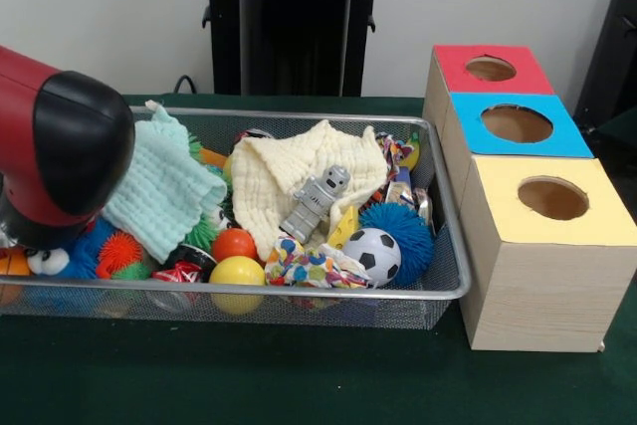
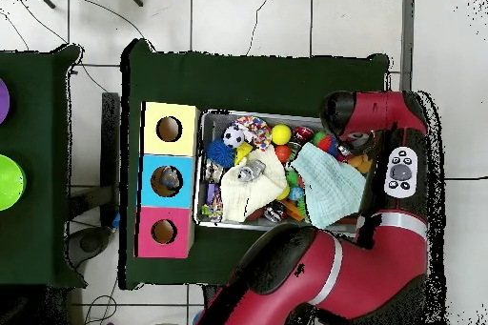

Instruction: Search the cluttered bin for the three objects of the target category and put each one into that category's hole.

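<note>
Over the bin's (image 1: 450, 291) end, bent arm (image 2: 367, 111)

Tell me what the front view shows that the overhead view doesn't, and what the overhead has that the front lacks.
Only the front view shows the boxes' pale wooden sides and the grey robot figure clearly, lying on the cream cloth. Only the overhead view shows the whole red arm curving round the bin's end, the tiled floor, and a second table with purple and green discs. Both show the bin, the soccer ball, the mint cloth and the three holes. The gripper shows in both.
</note>
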You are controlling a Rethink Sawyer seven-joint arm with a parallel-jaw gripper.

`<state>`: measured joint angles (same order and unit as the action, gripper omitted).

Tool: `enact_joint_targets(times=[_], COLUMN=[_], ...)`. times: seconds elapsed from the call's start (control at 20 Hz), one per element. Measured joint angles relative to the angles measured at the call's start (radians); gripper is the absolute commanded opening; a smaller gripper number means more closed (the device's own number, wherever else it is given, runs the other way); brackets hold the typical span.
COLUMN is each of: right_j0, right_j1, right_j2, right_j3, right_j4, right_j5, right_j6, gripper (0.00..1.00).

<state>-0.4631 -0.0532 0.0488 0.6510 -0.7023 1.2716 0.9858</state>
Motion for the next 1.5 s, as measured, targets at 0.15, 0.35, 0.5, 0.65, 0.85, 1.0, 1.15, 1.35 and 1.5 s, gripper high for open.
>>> enact_joint_targets(times=[0.15,0.35,0.5,0.65,0.85,1.0,1.15,1.35,1.5], right_j0=[0.000,0.003,0.010,0.021,0.041,0.062,0.083,0.105,0.109], right_j1=[-0.011,-0.056,-0.095,-0.138,-0.189,-0.225,-0.254,-0.279,-0.288], right_j2=[0.000,-0.001,-0.003,-0.005,-0.008,-0.011,-0.012,-0.012,-0.012], right_j3=[0.019,0.096,0.154,0.211,0.267,0.301,0.325,0.329,0.329], right_j4=[0.001,0.012,0.024,0.042,0.062,0.077,0.091,0.102,0.102], right_j5=[-0.002,-0.013,-0.017,-0.018,-0.017,-0.017,-0.017,-0.017,-0.017], right_j6=[0.000,0.000,0.000,0.000,0.000,0.000,0.000,0.000,0.000], gripper=[0.00,0.00,0.00,0.00,0.00,0.00,0.00,0.00,0.00])
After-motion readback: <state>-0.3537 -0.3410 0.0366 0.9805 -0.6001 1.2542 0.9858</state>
